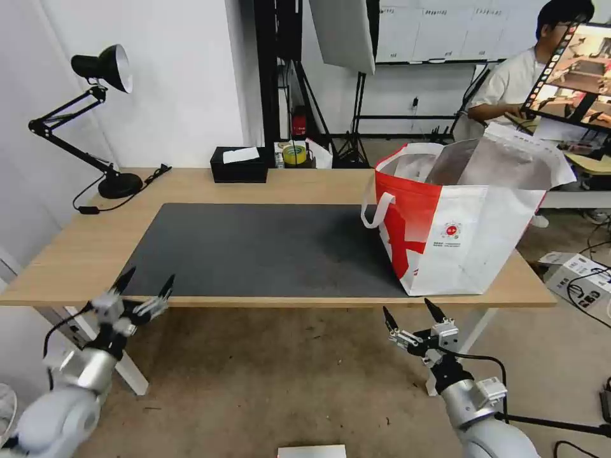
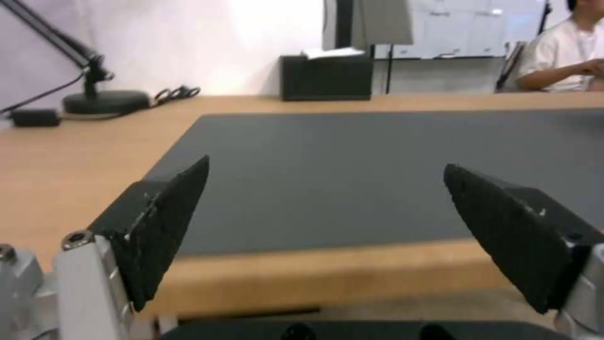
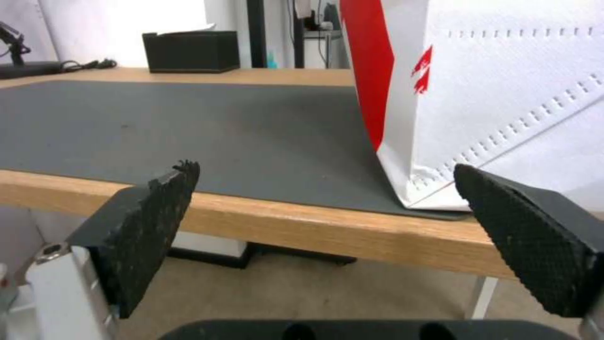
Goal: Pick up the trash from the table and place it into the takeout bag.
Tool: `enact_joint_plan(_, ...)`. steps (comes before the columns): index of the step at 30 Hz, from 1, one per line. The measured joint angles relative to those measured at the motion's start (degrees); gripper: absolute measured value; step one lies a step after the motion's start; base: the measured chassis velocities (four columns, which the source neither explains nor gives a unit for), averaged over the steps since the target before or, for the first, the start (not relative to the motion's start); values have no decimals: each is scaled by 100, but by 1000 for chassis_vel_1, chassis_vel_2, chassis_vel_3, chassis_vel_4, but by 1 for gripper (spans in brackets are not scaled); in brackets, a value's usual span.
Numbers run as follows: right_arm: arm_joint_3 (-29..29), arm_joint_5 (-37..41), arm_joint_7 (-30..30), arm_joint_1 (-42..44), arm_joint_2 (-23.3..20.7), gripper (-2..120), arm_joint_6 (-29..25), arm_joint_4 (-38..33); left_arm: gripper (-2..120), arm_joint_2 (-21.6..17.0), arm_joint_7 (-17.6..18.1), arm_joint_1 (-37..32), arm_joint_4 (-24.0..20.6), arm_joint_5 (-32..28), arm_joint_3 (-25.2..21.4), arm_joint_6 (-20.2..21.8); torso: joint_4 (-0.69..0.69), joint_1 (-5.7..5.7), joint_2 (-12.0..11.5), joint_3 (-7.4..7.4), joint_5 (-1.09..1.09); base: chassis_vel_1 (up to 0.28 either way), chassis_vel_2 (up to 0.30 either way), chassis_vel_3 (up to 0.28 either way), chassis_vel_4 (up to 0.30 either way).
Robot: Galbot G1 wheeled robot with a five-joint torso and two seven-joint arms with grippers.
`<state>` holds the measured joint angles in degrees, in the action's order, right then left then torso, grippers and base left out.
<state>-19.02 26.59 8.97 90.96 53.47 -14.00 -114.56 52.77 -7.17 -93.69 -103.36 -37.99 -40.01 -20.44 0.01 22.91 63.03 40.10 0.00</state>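
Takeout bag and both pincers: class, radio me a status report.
Left pincer open, at the table's near edge; right pincer open, just off the edge. Takeout bag upright on the mat's right end, mouth open. Nothing in the way.

The table point(image 1: 63, 254) carries a mat point(image 1: 254, 251) across its middle. The takeout bag point(image 1: 464, 229) stands at three o'clock on the mat's right end, overlapping the near edge. A tissue box point(image 1: 238, 165) sits at twelve o'clock along the far edge, a desk lamp point(image 1: 118, 184) at ten. The left gripper point(image 1: 146, 285) and right gripper point(image 1: 414, 315) hang just off the near edge, at seven and five.
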Motion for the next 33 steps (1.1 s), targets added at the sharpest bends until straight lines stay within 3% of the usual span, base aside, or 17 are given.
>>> enact_joint_plan(10,0,0,0,0,0,100,0,-1,100,447,-33,-545,-157,200,-179,-132,0,0,0,0,0,0,0,0,0)
enact_joint_plan(33,0,0,0,0,0,100,0,0,100,445,-48,-549,-172,216,-163,-133,-1,0,-1,1,0,0,0,0,0)
